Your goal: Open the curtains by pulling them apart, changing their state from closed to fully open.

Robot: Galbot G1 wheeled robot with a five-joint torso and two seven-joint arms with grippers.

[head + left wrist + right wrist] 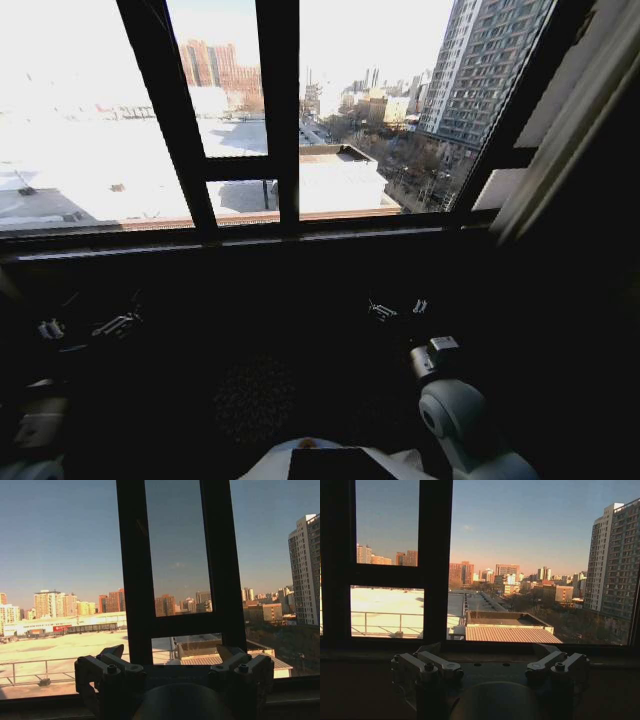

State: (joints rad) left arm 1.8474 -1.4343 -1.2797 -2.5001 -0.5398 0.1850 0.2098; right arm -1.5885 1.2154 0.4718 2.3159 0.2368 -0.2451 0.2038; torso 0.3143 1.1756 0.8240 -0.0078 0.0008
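Window: the window (300, 110) spans the head view, glass bare from the left edge across to the right, city and rooftops plain beyond.
Curtains: the curtains (560, 140) show as a pale gathered strip hard against the right side of the frame, well apart from both arms; by the look of it they stand open, though whether a left panel is bunched beyond the edge I cannot tell.
Sill: the dark sill (250, 240) runs under the glass, just ahead of both arms.
Left gripper: the left gripper (172, 667) is low before the sill, jaws spread wide and empty.
Right gripper: the right gripper (490, 667) sits low on the other side, jaws likewise released, grasping nothing.
Risk: a forward reach from here could knock the jaws on the sill or the frame; another grab at the gathered fabric could snag the sheer weave or drag it back across the glass.
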